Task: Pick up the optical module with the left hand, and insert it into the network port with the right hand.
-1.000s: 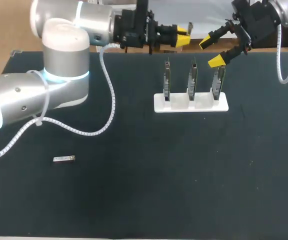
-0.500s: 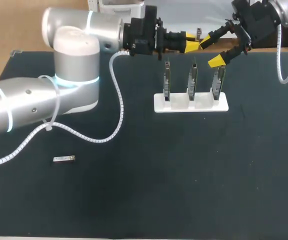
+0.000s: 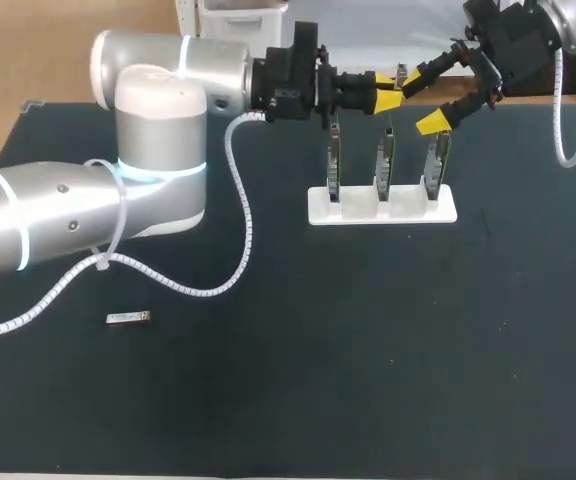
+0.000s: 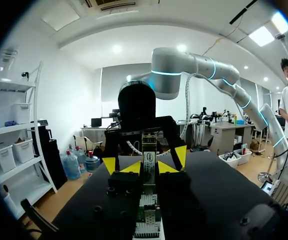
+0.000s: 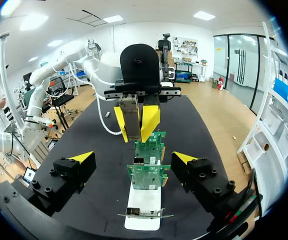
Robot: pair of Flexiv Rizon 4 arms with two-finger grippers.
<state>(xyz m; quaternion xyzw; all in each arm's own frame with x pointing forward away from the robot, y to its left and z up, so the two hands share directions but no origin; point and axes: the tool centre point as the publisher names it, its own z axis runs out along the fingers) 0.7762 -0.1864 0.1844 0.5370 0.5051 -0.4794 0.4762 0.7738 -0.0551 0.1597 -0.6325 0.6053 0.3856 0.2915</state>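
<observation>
tool on left arm (image 3: 388, 90) pinches optical module (image 5: 132, 115); right tool (image 5: 133, 159) spread wide.

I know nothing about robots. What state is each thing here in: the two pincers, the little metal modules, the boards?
left pincer: shut on the held optical module.
held optical module: gripped, off the table, its end toward the right pincer.
right pincer: open, empty.
loose optical module: lying flat on the table, untouched.
circuit boards: three, upright in the white stand.
white stand: flat on the table.
</observation>
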